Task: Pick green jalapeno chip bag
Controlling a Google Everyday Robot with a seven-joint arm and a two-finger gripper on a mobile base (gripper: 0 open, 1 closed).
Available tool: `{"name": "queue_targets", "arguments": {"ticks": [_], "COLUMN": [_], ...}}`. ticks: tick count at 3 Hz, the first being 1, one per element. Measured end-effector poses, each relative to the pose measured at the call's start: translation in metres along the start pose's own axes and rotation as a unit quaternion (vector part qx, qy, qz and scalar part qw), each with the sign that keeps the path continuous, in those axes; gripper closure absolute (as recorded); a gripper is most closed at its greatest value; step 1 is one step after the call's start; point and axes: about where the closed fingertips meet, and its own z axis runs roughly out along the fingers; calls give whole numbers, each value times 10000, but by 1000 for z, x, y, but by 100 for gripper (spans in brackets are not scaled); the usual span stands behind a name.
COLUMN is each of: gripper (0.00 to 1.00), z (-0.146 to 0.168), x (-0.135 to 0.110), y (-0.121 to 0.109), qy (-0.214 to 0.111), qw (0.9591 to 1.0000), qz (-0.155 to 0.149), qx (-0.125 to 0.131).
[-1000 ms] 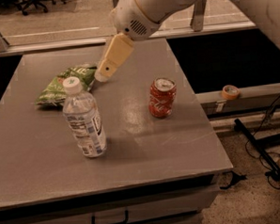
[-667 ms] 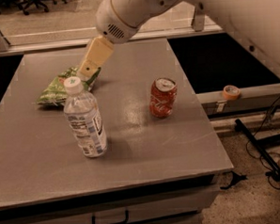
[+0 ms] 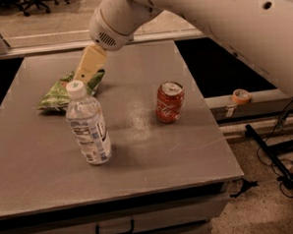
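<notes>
The green jalapeno chip bag (image 3: pixel 56 94) lies flat at the back left of the grey table (image 3: pixel 153 158), partly behind the water bottle's cap. My gripper (image 3: pixel 87 68) hangs from the white arm, its cream-coloured end over the right end of the bag, well above it. The bag's right part is hidden behind the gripper.
A clear plastic water bottle (image 3: pixel 88 124) stands upright in front of the bag. An orange-red soda can (image 3: pixel 169 102) stands right of centre. A roll of tape (image 3: pixel 241 96) lies on a ledge right of the table. A drawer handle (image 3: pixel 115 231) shows under the front edge.
My gripper has moved left and down, from above the table's middle back to the right end of the chip bag. The bag, bottle and can have not moved.
</notes>
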Motion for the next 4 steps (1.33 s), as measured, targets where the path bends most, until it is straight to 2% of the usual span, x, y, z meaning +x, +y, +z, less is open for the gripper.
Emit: {"name": "queue_targets", "arguments": {"ticks": [1,2,3,4], "gripper": [0,0,0,0], "z": [0,27,58,84], "x": [0,9,22,43], "y": [0,-3,-16,-23], "qy": [-1,23,44,173], "qw": [10000,9996,9975,9936], "qz": [-2,274,703,1115], "qx": [-2,16,89,101]}}
